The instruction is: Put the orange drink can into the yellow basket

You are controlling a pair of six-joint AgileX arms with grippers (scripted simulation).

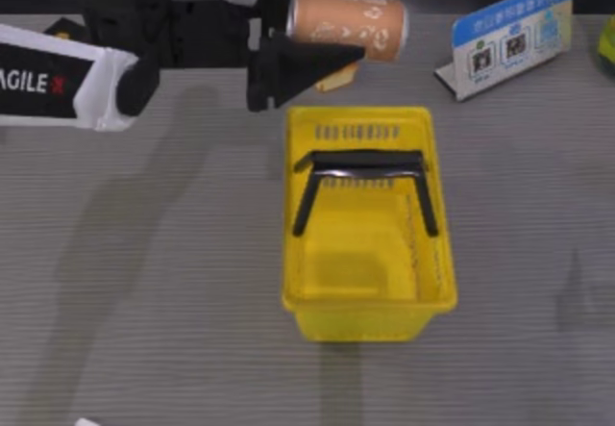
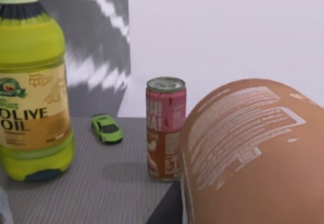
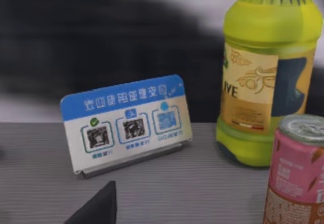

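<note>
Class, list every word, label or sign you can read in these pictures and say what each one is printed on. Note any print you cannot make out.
"AGILE": on the left arm, cut by the picture's edge.
"OLIVE OIL": on the oil bottle.
White print on the orange drink can, held in the left gripper: too small to read.
Blue sign with code squares: characters too blurred to read.
Pink can: lettering unreadable.
</note>
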